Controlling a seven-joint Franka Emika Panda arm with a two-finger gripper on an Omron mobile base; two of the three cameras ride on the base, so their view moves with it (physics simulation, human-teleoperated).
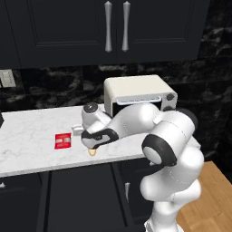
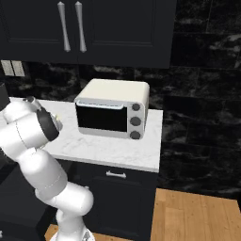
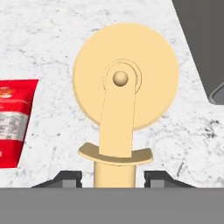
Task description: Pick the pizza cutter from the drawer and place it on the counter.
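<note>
The tan pizza cutter (image 3: 124, 83) lies flat on the white marble counter (image 3: 52, 39), its handle between my two dark fingertips (image 3: 70, 178). My gripper (image 3: 113, 177) is open around that handle. In the left base view my gripper (image 1: 93, 146) points down over the counter (image 1: 31, 131) near its front edge, and the cutter's tan tip (image 1: 93, 152) shows below it. I can make out a drawer among the black cabinet fronts under the counter.
A flat red packet (image 1: 63, 141) lies on the counter just left of the cutter, also seen as a red packet (image 3: 11, 122) in the hand view. A white toaster oven (image 1: 138, 93) stands behind my arm at the counter's right end (image 2: 108, 148). Black upper cabinets hang above.
</note>
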